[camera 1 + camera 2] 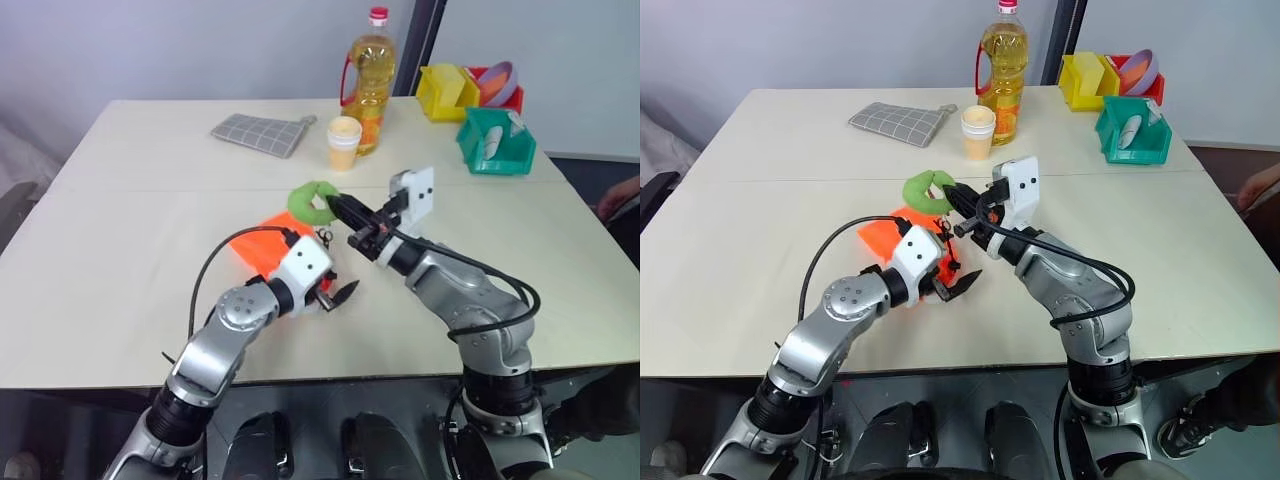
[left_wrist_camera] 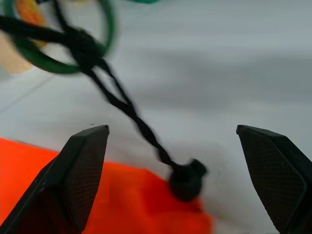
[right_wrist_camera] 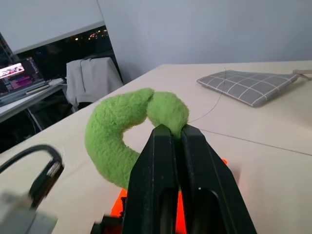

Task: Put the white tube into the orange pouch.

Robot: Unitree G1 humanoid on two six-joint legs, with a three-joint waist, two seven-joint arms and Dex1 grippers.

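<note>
On the pale bench (image 1: 120, 250), the right gripper (image 1: 340, 207) has its jaws clamped on the pouch's green fuzzy ring (image 1: 312, 201); the left gripper (image 1: 338, 296) jaws gape beside the orange pouch (image 1: 262, 243), by its black cord (image 2: 130, 113); no writing is legible

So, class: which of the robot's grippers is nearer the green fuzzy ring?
Right. The right gripper is pinching the green fuzzy ring; the left gripper sits apart, open over the orange pouch.
</note>
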